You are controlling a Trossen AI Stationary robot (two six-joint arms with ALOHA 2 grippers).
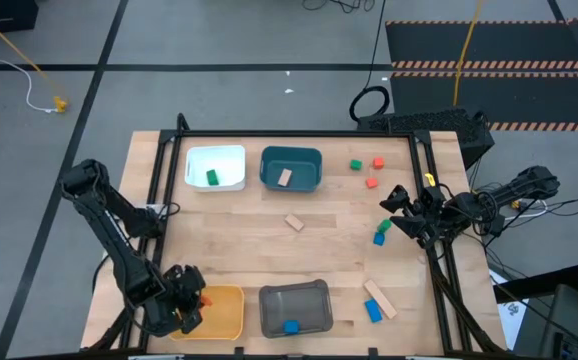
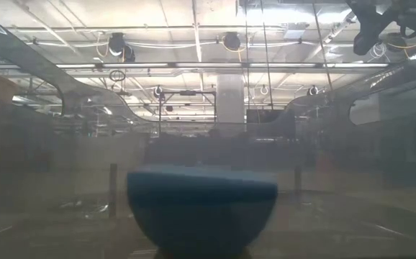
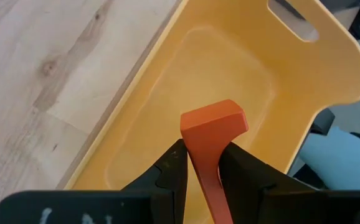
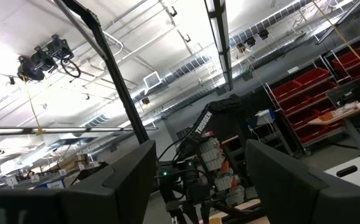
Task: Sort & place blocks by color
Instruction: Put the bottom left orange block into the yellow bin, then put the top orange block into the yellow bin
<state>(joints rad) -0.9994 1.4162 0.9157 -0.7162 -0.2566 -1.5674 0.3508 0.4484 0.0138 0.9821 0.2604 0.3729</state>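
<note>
The pale wooden counter (image 1: 299, 250) carries four rectangular plastic bins. Along the far edge, the white bin (image 1: 216, 168) holds one green block (image 1: 212, 177), and just to its right the dark teal bin (image 1: 291, 169) holds one plain tan wooden block (image 1: 285, 177). Along the near edge, the yellow bin (image 1: 221, 312) sits at the left and the grey bin (image 1: 295, 308) to its right, with one blue block (image 1: 291, 327) inside it.

The left claw (image 1: 191, 301) hangs over the left end of the yellow bin, its two dark fingers (image 3: 170, 177) pinching an orange-red bar-shaped block (image 3: 212, 134) that stands on end between them, above the bin's bare floor. The right claw (image 1: 397, 210) hovers raised at the right side of the counter with its fingers spread wide, holding nothing; it is just beside a green block (image 1: 384, 226) and a blue block (image 1: 378, 238).

Loose on the counter lie eight blocks:
- Two red ones (image 1: 378, 162) (image 1: 371, 183) at the far right.
- Two green: one (image 1: 355, 165) by the red pair, one under the right claw.
- Two blue: one by the right claw, one (image 1: 372, 311) near the right front.
- Two tan: a small one (image 1: 294, 222) mid-counter and a long bar (image 1: 380, 299) touching the near blue block.
</note>
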